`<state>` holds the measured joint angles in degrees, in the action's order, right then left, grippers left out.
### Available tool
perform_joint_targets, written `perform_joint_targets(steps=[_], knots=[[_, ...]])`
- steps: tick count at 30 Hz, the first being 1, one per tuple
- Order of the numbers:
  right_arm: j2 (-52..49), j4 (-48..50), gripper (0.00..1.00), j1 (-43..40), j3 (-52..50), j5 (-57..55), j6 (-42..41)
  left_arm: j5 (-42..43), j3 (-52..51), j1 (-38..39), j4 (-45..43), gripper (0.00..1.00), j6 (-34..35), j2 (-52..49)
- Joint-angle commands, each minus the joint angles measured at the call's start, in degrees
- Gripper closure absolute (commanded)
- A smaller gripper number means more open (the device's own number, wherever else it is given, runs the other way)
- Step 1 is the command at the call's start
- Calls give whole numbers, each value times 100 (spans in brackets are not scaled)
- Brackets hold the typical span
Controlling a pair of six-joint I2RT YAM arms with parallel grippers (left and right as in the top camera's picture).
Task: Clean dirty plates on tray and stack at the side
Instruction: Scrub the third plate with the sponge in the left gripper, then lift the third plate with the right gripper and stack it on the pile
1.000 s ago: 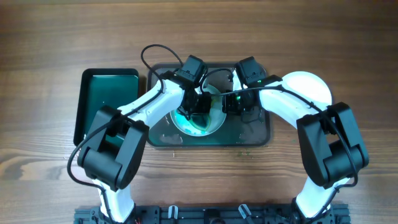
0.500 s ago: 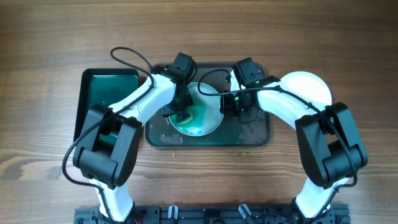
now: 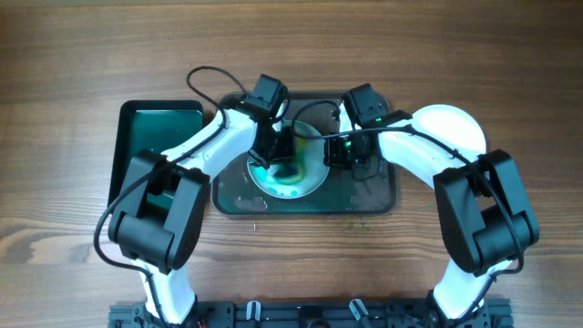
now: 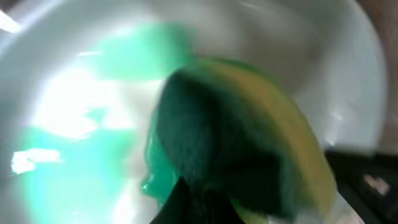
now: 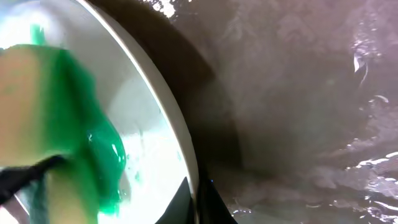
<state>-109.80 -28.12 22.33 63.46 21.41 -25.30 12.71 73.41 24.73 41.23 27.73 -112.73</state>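
Dark grey tray, rect. w/ rounded corners & shallow lip, sits mid-worktop, which is brown wood w/ visible grain. The tray floor is wet: glossy film & droplets show in the right wrist view.

One round white plate lies in the tray, left of centre. It has a smooth glazed face & raised rim, w/ teal-green smears across the middle.

Left claw is over the plate's upper-left part, closed on a sponge. The sponge is soft & rounded, w/ a dark green scrub side & yellow foam side, pressed onto the plate face. The left wrist view is badly blurred, so finger detail can't be made out.

Right claw is at the plate's right edge, nipped tight onto the rim. In the right wrist view a dark fingertip meets the thin white rim at bottom centre. The plate looks tipped up on that side, w/ a shadow on the tray under the rim.

Another white plate sits on the worktop just right of the tray, partly under the right arm. Whether it's one or a stack, can't tell.

Small black tray w/ glossy green inside sits just left of the grey one.
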Motion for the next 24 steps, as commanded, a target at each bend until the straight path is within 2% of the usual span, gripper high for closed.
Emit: perform_joint_targets(steps=[1,3,6,11,16,20,24], knots=[[-50,-46,96,2,-114,-79,90,-2337,348,-376,988,96,1040,-94],[-50,-46,96,2,-114,-79,90,-2693,699,-501,1563,96,1051,-94],[-48,-33,96,0,-109,-79,133,-2745,1290,-688,2286,96,1005,-48],[249,-155,96,4,-79,-525,205,-2297,2339,-1102,3200,96,68,223],[1311,-562,96,273,-79,-2133,267,-2234,2632,-1705,3582,96,-85,730],[2188,-841,96,879,-79,-4223,267,-2236,2601,-2179,3751,96,-210,804],[2487,-966,96,1639,-79,-6360,299,-1963,2549,-2404,3724,96,-455,802]])
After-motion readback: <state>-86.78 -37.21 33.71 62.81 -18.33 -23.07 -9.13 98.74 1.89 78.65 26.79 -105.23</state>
